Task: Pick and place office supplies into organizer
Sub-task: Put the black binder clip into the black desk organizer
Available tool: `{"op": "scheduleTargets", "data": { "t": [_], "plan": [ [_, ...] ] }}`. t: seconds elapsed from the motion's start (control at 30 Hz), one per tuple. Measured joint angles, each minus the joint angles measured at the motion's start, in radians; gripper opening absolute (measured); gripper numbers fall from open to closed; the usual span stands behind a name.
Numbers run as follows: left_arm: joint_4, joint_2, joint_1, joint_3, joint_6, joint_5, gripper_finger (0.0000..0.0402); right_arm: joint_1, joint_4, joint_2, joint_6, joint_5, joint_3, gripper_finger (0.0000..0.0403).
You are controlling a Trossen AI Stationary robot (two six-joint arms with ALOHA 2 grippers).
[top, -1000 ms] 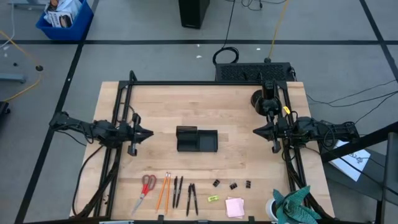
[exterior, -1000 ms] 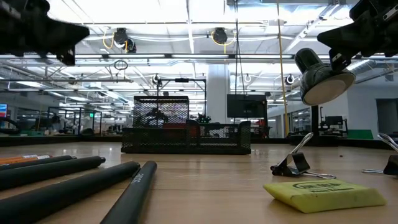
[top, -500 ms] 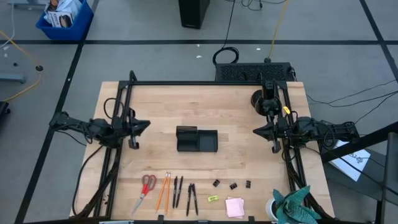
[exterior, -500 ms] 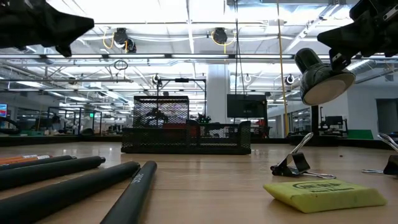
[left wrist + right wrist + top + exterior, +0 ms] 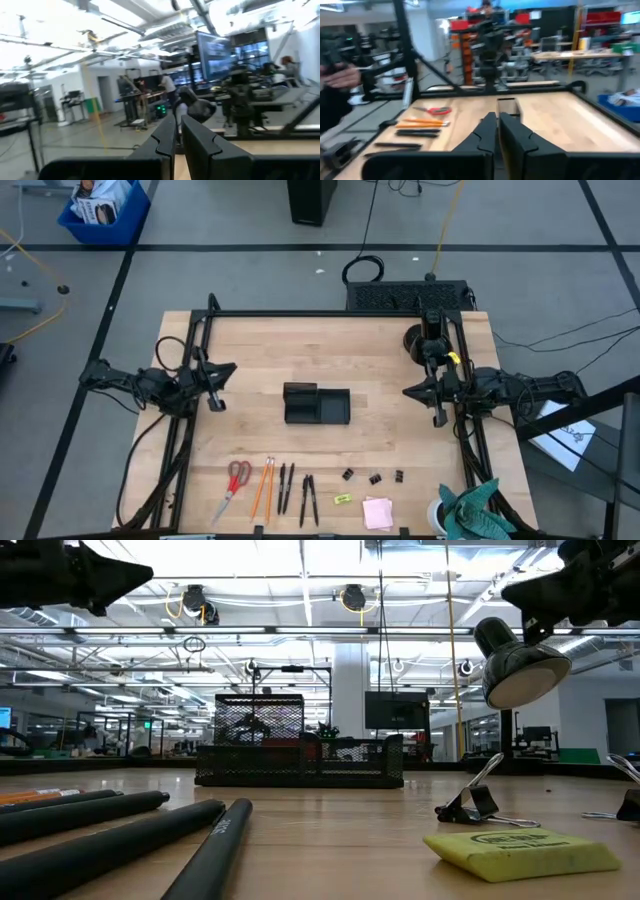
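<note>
Both arms parked at table [image 5: 250, 350] sides, nothing picked yet. Left gripper [image 5: 222, 373] & right gripper [image 5: 415, 392]: fingers nearly shut, empty. Organizer [image 5: 317, 404] sits between them; scissors [image 5: 236, 477], pens [image 5: 308, 498] beyond fingers, near edge.

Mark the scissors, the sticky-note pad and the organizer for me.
red-handled scissors [image 5: 236, 476], high view, on the red handles.
pink sticky-note pad [image 5: 378, 512], high view, pad's centre.
organizer [image 5: 330, 408], high view, its larger compartment.

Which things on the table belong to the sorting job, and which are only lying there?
Job: organizer, scissors, pencils, pens, binder clips, yellow piece, sticky pad.
Lying about: teal cloth, round stand base.
</note>
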Motion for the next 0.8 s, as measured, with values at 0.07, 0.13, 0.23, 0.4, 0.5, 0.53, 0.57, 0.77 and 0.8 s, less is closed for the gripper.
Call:
{"op": "scheduleTargets", "data": {
  "t": [0.07,0.13,0.23,0.4,0.5,0.53,0.57,0.77,0.8],
  "plan": [
    [0.0,0.0,0.0,0.0,0.003,-0.03,0.0037,0.017,0.007,0.077,0.0,-0.005,0.033,0.0032],
    [0.01,0.0,0.001,0.0,0.048,-0.062,0.0037,0.04,-0.007,0.164,0.0,0.009,0.089,0.0051],
    [0.047,0.0,0.001,0.0,0.146,-0.11,0.0037,0.088,-0.041,0.306,0.003,0.031,0.2,0.009],
    [0.092,0.0,0.001,0.0,0.185,-0.143,0.0037,0.179,-0.203,0.532,0.005,0.094,0.432,0.0159],
    [0.096,0.0,0.001,0.0,0.178,-0.142,0.0037,0.237,-0.31,0.653,0.011,0.156,0.547,0.0186],
    [0.095,0.0,0.001,0.0,0.177,-0.142,0.0037,0.256,-0.33,0.689,0.013,0.166,0.574,0.0191],
    [0.094,0.0,0.001,0.0,0.174,-0.142,0.0037,0.271,-0.348,0.721,0.02,0.166,0.599,0.0195],
    [0.093,0.0,0.001,0.0,0.128,-0.142,0.0037,0.352,-0.431,0.883,0.114,0.165,0.732,0.02],
    [0.093,0.0,0.001,0.0,0.129,-0.142,0.0037,0.366,-0.448,0.907,0.132,0.164,0.749,0.0199]
  ]
}}
